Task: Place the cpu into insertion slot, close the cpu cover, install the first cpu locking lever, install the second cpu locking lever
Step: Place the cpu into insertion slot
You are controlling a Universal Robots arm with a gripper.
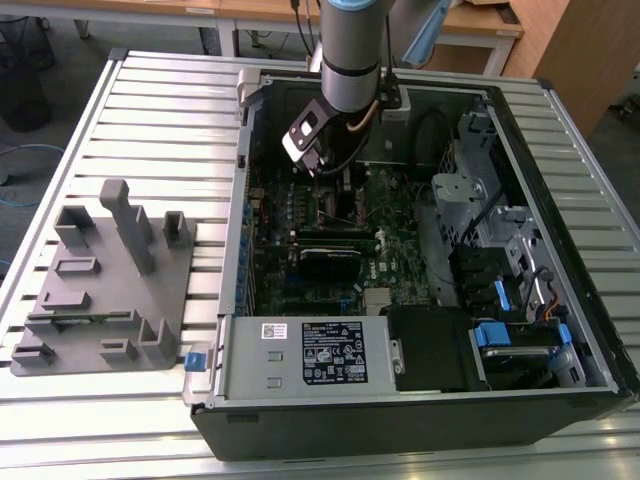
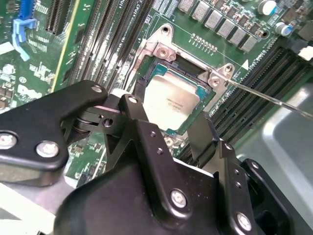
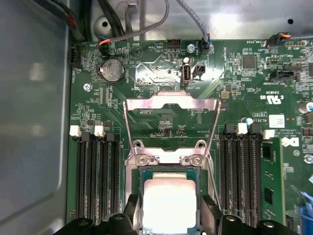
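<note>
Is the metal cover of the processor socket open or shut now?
Open. The cover is folded back off the socket, and the chip lies bare in it.

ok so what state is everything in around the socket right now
cpu: seated flat in the insertion slot
cpu cover: flipped open, off the cpu
locking lever: unlatched, raised
tool: open, fingers either side of the cpu
computer case: side open
</note>
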